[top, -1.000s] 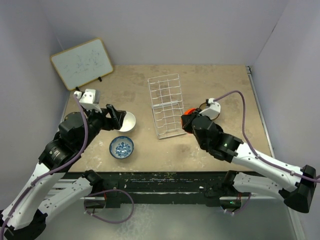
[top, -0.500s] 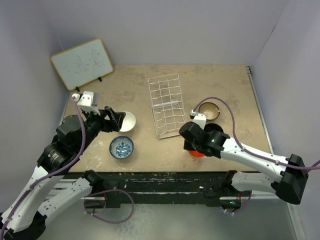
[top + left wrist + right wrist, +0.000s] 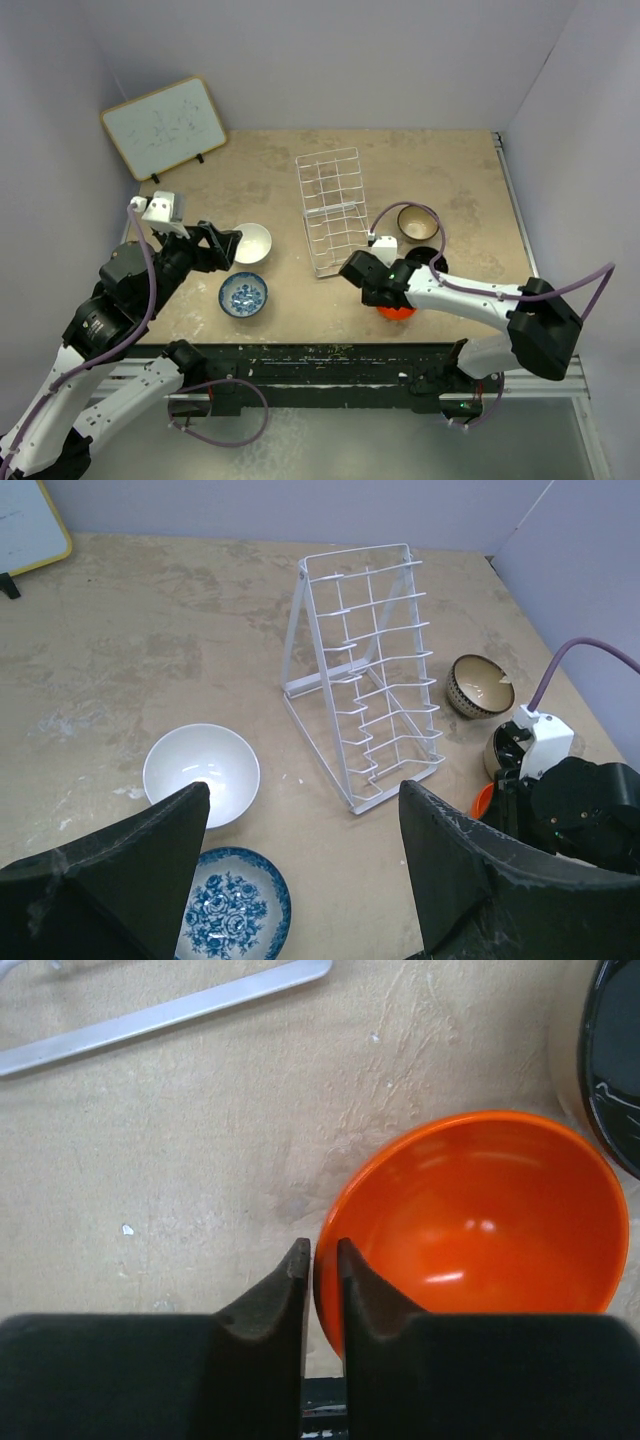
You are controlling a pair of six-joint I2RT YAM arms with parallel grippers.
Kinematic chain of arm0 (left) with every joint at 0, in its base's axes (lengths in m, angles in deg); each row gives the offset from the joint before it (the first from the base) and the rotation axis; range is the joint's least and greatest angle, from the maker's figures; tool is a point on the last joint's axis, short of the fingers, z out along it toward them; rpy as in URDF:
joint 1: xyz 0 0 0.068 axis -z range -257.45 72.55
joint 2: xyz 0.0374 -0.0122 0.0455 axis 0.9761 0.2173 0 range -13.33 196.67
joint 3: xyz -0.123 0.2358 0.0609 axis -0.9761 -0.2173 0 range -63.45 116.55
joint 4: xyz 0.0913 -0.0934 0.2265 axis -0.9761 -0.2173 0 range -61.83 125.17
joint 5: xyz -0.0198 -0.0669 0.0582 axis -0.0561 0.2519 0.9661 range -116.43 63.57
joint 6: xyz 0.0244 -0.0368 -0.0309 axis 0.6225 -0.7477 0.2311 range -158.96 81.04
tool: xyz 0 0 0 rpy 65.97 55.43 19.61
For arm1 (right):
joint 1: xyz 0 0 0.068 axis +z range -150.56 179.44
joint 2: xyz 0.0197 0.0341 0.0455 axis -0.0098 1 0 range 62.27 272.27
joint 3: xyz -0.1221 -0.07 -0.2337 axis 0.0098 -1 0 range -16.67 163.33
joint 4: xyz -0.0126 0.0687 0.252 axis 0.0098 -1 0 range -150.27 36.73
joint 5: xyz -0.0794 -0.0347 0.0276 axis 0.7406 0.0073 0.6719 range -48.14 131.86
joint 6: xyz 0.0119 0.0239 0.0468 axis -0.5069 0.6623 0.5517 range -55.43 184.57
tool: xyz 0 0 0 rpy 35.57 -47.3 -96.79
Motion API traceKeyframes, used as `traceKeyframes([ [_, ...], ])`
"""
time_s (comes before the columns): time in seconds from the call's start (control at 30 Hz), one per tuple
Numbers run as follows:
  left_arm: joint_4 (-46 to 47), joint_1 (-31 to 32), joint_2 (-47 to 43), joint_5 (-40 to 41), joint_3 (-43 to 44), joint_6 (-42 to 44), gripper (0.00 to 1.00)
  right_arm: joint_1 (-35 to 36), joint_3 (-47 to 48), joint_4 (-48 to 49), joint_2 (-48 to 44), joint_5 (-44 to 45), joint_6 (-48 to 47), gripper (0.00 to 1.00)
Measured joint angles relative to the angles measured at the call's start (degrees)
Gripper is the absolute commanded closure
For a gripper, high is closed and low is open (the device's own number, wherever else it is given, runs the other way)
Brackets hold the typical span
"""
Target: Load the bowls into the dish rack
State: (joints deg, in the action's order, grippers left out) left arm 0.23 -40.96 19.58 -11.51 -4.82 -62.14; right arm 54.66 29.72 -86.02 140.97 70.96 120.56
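Observation:
The white wire dish rack (image 3: 331,210) (image 3: 365,670) stands mid-table with nothing in it. My right gripper (image 3: 385,298) (image 3: 322,1247) is opening at the rim of the orange-red bowl (image 3: 397,311) (image 3: 480,1220), low over the table near the front edge. The black bowl (image 3: 428,260) (image 3: 615,1050) and the brown bowl (image 3: 418,221) (image 3: 480,685) sit to the right of the rack. My left gripper (image 3: 225,243) (image 3: 302,792) is open and holds nothing, just left of the white bowl (image 3: 250,242) (image 3: 201,774). The blue-and-white bowl (image 3: 243,296) (image 3: 233,908) lies in front of that one.
A wood-framed whiteboard (image 3: 163,126) leans at the back left corner. Purple walls close in the table on the left, back and right. The rack's base bar (image 3: 170,1015) runs just beyond the orange-red bowl.
My right arm has swung the orange-red bowl from beside the rack toward the near edge, uncovering the black and brown bowls. My left gripper has barely moved beside the white bowl.

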Motion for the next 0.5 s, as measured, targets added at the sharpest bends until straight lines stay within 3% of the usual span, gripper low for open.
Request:
traceKeyframes([
  [0.07, -0.57, 0.0, 0.02, 0.31, 0.0, 0.0, 0.2, 0.0, 0.0, 0.22, 0.02, -0.2, 0.31, 0.4],
  [0.13, -0.87, 0.0, 0.02, 0.42, 0.0, 0.0, 0.2, 0.0, 0.0, 0.48, -0.15, -0.2, 0.52, 0.22],
  [0.37, -1.05, 0.0, 0.02, 0.55, 0.0, 0.02, 0.2, 0.02, 0.09, -0.11, -6.05, -0.44, -0.74, 0.21],
  [0.5, -1.07, 0.0, 0.11, 0.55, 0.0, 0.02, 0.2, 0.02, 2.64, -1.36, -10.78, -0.66, -2.38, 0.12],
])
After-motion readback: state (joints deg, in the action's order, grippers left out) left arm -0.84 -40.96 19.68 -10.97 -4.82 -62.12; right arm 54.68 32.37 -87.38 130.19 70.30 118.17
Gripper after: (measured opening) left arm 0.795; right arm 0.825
